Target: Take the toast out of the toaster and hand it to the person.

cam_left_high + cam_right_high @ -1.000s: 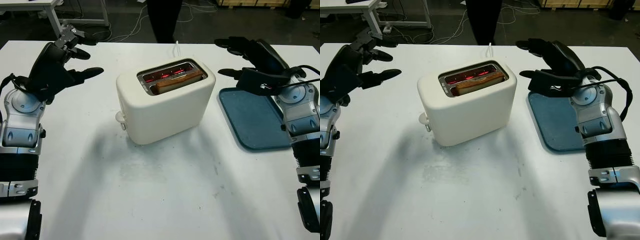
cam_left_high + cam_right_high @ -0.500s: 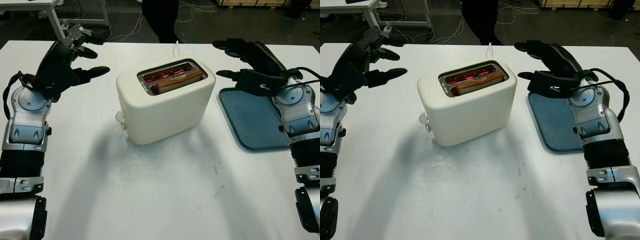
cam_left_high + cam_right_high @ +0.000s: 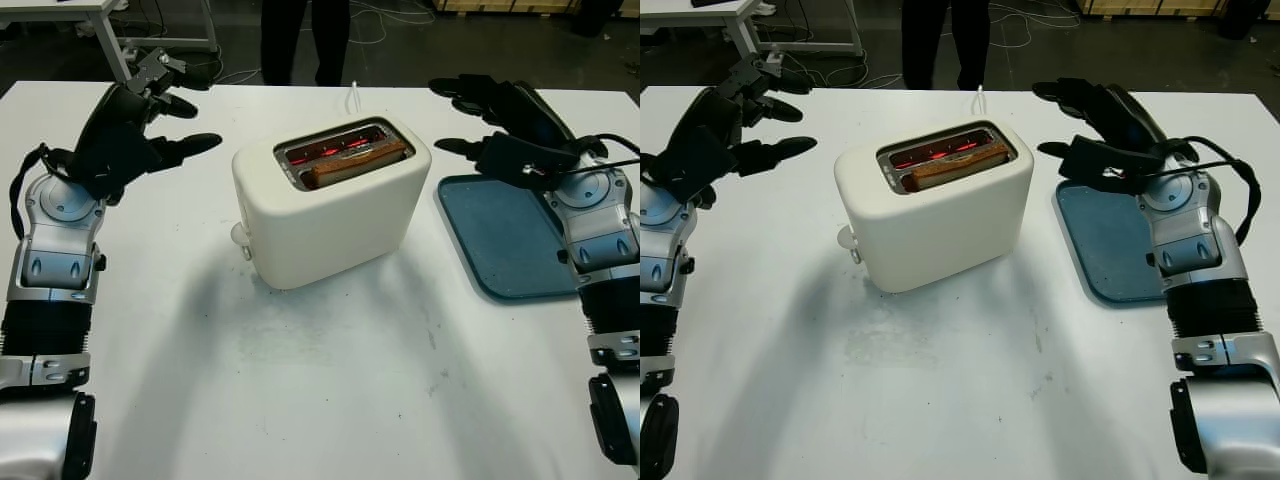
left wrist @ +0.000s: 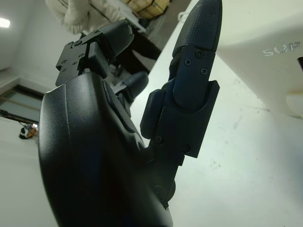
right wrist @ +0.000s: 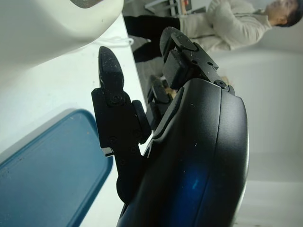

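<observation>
A cream toaster (image 3: 330,215) stands in the middle of the white table, its slots glowing red. One slice of brown toast (image 3: 357,162) sticks up from the nearer slot. My left hand (image 3: 150,120) hovers open above the table, left of the toaster and apart from it. My right hand (image 3: 490,120) hovers open to the toaster's right, over the far end of a blue tray (image 3: 510,235). A person (image 3: 300,40) in dark trousers stands beyond the table's far edge; in the right wrist view the person (image 5: 222,23) wears a light top.
The blue tray lies flat at the table's right side. A white cord (image 3: 353,95) runs from the toaster to the far edge. Another table (image 3: 110,25) and floor cables lie beyond. Bare tabletop (image 3: 330,380) spreads in front of the toaster.
The person at the far edge has shifted left. My left hand has moved slightly towards the toaster. My right hand has barely moved.
</observation>
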You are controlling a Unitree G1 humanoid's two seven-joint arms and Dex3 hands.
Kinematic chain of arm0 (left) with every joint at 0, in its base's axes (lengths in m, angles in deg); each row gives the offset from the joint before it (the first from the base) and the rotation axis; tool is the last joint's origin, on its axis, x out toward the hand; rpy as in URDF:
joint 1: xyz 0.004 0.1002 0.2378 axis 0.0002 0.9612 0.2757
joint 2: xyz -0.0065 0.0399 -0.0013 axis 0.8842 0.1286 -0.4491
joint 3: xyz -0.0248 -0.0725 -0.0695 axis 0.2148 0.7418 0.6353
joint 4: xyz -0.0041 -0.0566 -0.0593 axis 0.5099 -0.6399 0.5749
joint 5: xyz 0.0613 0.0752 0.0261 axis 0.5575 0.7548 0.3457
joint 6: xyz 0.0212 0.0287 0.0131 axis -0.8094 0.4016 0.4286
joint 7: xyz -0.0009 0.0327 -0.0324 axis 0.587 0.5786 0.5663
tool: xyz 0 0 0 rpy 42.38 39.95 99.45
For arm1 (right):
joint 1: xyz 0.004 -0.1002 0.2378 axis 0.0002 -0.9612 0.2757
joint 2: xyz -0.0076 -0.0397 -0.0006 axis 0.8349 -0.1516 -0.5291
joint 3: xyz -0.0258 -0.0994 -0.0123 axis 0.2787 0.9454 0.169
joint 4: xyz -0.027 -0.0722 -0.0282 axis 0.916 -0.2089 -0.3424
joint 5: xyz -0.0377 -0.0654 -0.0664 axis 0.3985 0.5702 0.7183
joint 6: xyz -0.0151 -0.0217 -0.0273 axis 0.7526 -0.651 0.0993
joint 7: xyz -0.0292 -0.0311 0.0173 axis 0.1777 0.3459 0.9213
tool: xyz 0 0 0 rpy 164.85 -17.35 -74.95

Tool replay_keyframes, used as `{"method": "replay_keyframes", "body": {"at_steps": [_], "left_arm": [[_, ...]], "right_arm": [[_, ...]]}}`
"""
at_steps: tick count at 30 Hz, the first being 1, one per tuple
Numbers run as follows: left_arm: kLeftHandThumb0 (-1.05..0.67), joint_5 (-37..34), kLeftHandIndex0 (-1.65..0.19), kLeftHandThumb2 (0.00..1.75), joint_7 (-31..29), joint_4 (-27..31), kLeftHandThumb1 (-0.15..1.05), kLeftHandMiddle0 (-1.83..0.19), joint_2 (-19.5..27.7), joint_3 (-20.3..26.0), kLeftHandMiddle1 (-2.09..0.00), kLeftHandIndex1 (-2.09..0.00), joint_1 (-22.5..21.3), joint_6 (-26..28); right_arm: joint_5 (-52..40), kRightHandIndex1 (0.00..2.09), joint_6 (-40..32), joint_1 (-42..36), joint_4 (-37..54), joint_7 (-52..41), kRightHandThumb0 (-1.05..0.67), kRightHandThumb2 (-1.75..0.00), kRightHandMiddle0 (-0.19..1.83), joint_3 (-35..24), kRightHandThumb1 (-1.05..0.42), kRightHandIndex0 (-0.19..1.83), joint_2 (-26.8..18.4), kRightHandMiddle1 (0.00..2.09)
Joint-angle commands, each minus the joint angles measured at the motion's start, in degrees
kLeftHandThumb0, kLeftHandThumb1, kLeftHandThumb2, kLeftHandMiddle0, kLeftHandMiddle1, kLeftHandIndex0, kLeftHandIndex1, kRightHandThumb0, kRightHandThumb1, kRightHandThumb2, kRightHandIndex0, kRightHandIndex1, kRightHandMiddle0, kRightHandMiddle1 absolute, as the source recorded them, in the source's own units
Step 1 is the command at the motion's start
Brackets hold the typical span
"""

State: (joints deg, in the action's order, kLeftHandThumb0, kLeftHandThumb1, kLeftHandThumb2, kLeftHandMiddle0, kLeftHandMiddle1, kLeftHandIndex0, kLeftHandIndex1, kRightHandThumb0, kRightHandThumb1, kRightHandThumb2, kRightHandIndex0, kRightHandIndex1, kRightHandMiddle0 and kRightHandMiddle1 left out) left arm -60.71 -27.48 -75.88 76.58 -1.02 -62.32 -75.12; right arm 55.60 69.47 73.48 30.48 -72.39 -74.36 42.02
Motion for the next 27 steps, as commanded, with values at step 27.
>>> {"method": "replay_keyframes", "body": {"at_steps": [27], "left_arm": [[-0.84, -0.50, 0.00, 0.01, 0.05, 0.31, 0.92, 0.00, 0.17, 0.21, -1.28, -1.15, 0.00, -0.43]], "right_arm": [[0.81, 0.01, 1.61, 0.25, -0.76, 0.54, -0.31, -0.13, 0.42, 0.26, -0.92, 0.43, -0.17, 0.01]]}}
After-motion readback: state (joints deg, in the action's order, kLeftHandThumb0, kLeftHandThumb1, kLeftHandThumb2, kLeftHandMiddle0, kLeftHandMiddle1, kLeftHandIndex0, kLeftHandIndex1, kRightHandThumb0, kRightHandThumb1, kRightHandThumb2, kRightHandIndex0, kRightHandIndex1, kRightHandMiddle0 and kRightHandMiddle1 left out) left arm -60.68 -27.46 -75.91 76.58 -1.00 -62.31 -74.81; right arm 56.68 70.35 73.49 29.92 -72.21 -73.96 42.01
